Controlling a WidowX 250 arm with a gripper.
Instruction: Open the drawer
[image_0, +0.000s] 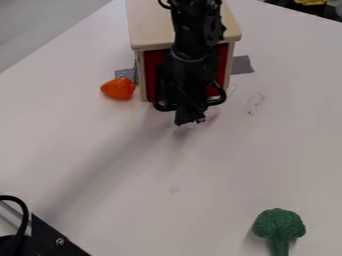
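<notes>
The gripper (190, 119) hangs low over the white table, directly in front of a small wooden cabinet (148, 31) at the top centre of the camera view. Behind the arm is the red drawer front (151, 70), showing as a strip on either side of it. That front appears to sit within the cabinet's pale frame. Black curved loops stand out at both sides of the gripper, low in front of the red face; whether they belong to the arm or to a drawer handle is unclear. The middle of the drawer front is hidden by the arm.
An orange toy vegetable (119, 89) lies just left of the cabinet. Grey tape (242, 65) marks the table (167, 165) at the cabinet's right side. Green toy broccoli (279, 225) is at the lower right, and black hardware with a cable (24, 215) occupies the lower left corner.
</notes>
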